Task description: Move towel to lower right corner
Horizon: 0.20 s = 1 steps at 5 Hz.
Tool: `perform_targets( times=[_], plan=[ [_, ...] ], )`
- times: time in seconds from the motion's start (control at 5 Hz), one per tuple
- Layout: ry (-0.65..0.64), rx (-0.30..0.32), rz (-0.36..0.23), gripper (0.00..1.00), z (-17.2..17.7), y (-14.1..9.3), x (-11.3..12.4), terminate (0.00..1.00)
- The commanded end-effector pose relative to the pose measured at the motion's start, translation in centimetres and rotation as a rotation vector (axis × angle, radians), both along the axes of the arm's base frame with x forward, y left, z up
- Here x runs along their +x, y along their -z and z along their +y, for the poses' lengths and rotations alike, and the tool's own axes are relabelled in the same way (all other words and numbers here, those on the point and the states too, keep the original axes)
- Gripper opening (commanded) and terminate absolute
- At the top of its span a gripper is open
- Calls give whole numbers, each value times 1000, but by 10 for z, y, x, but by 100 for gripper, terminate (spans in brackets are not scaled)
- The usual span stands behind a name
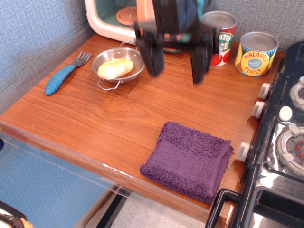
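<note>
The dark purple towel (188, 159) lies flat and folded on the brown wood countertop (95, 118), in the lower right corner (228, 190) next to the black toy stove (280, 142). My gripper (175, 64) is high above the counter's middle, blurred by motion, well above and behind the towel. Its two black fingers (154, 59) stand wide apart and hold nothing.
A steel bowl (118, 65) with a yellow item sits at the back left, a blue fork (64, 73) beside it. A tomato sauce can (223, 38) and a pineapple can (256, 53) stand at the back right. A toy appliance (118, 19) is behind.
</note>
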<state>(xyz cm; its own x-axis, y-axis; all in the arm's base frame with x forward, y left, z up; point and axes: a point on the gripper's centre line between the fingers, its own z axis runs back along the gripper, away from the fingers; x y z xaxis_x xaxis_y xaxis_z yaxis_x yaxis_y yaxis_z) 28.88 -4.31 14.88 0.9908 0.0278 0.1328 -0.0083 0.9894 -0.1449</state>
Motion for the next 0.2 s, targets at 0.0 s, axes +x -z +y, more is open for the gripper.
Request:
perform_targets(
  times=[0.0],
  plan=[
    [1,-3,-45,100,1,-19,0,100]
  ],
)
